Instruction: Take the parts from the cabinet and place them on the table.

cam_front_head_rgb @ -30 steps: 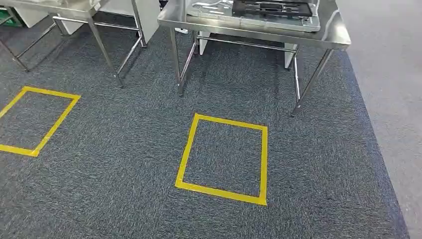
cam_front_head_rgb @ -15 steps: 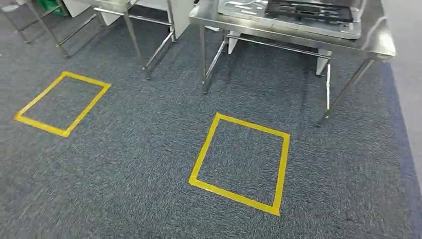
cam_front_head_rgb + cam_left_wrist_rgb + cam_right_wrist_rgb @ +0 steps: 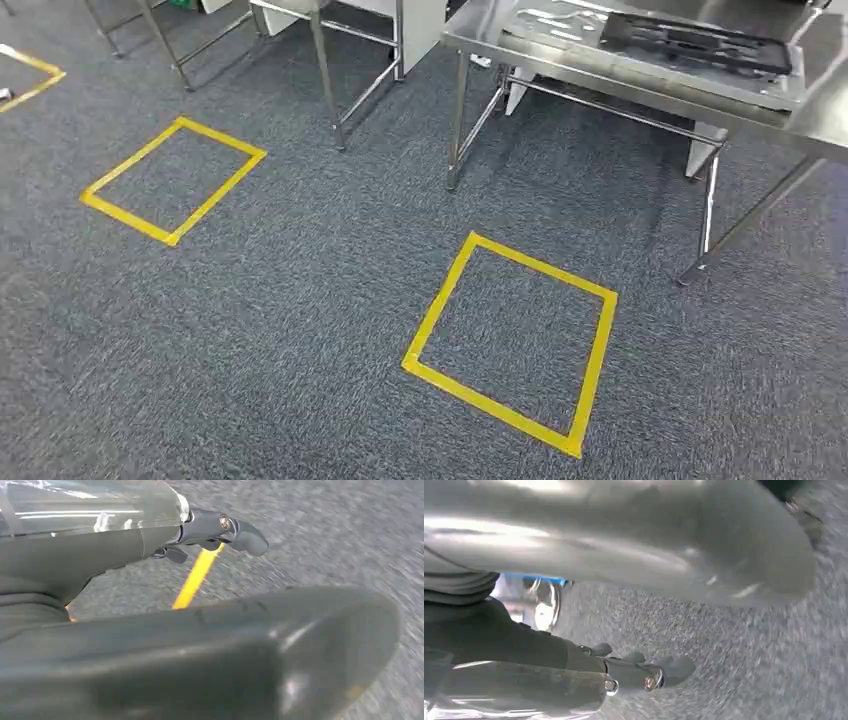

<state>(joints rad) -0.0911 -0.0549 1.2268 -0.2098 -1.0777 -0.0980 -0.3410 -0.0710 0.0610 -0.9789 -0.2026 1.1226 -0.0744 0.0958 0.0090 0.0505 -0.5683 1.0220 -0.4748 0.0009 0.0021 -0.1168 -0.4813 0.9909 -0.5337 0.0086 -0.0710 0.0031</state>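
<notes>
Parts (image 3: 690, 45) lie on the steel table (image 3: 480, 25), hands apart.

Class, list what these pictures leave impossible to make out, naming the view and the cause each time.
- Left hand: left wrist view; too close and blurred to tell its pose.
- Right hand: right wrist view; blurred, so any hold is unclear.
- Black tray on the steel table: head view; contents too small.
- Third yellow square: head view; cut by the left edge.
</notes>
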